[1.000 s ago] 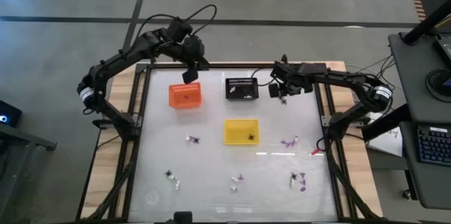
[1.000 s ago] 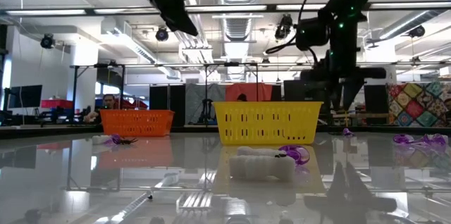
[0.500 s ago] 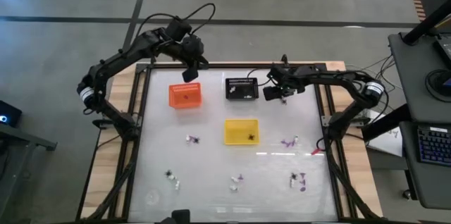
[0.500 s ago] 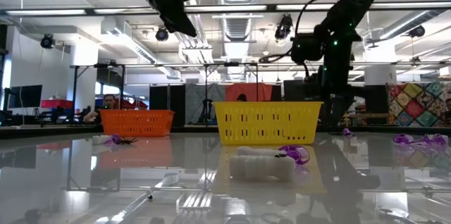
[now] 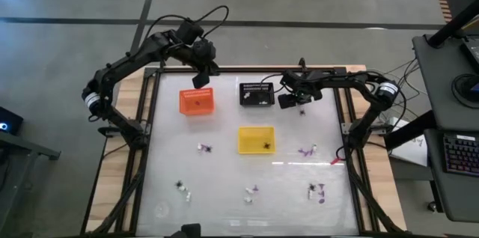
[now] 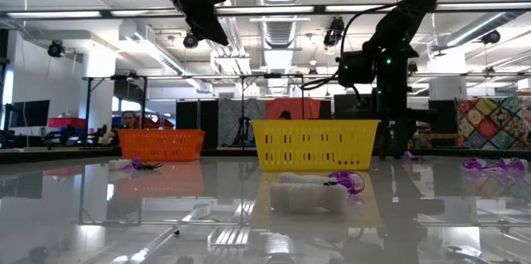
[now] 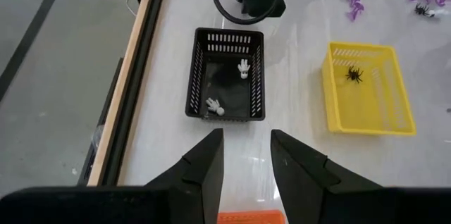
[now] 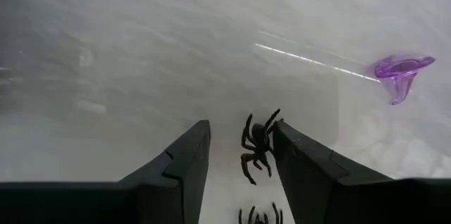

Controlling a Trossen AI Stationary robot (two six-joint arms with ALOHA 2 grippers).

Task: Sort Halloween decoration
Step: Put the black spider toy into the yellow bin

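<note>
Black spider [image 8: 257, 143] lies between the lowered right hand's [image 8: 239, 155] parted fingers.

Tiny black, purple, white decorations [image 5: 313, 150] scattered across table.

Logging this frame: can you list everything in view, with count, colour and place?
Baskets: three. Orange basket at back left, black basket at back centre, yellow basket mid-table.
White pieces: two, in the black basket.
Black spider: one, in the yellow basket.
Second black spider: one, on the table between the right gripper's fingers.
Purple piece: one, on the table near that spider.
Loose decoration clusters: about five, mixed purple, white and black, across the front half of the table.
Left gripper: open, empty, raised over the orange basket's back edge.
Right gripper: open, low, right of the black basket.
</note>
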